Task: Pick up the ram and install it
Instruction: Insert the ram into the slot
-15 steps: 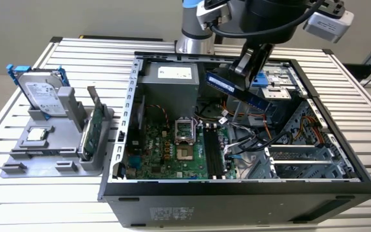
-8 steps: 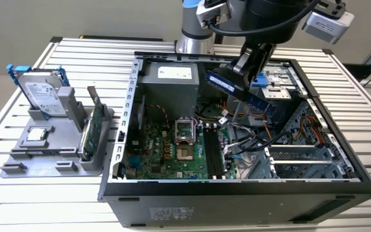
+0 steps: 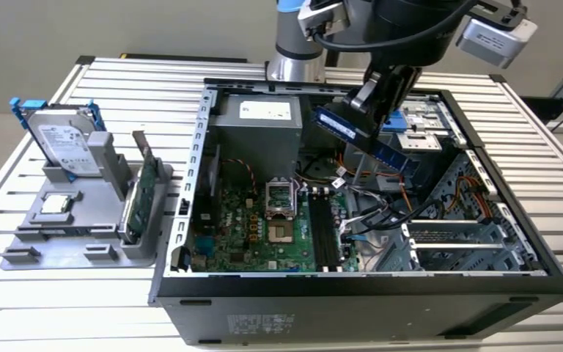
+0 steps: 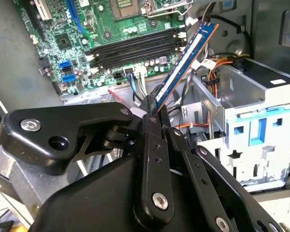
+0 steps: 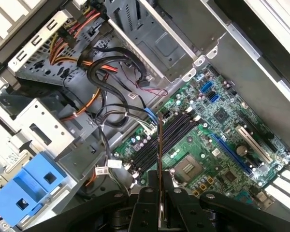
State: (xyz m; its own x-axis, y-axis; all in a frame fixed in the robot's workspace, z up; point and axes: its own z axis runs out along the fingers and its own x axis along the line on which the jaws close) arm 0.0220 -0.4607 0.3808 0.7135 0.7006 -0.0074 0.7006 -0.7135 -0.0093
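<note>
Blue-green, long, narrow circuit-board ram stick (image 3: pixel 369 143) hangs slanted in the air, raised clear of the row of black memory slots (image 3: pixel 322 231) on the green motherboard. The black two-fingered tool (image 3: pixel 368 103) is clamped near the middle of the stick, and both ends project free. Judged risks: held near its middle, the stick may pivot or slip under seating force. Its slant may meet a slot askew. Loose black and orange cables (image 5: pixel 106 72) beside the slots may snag it.
</note>
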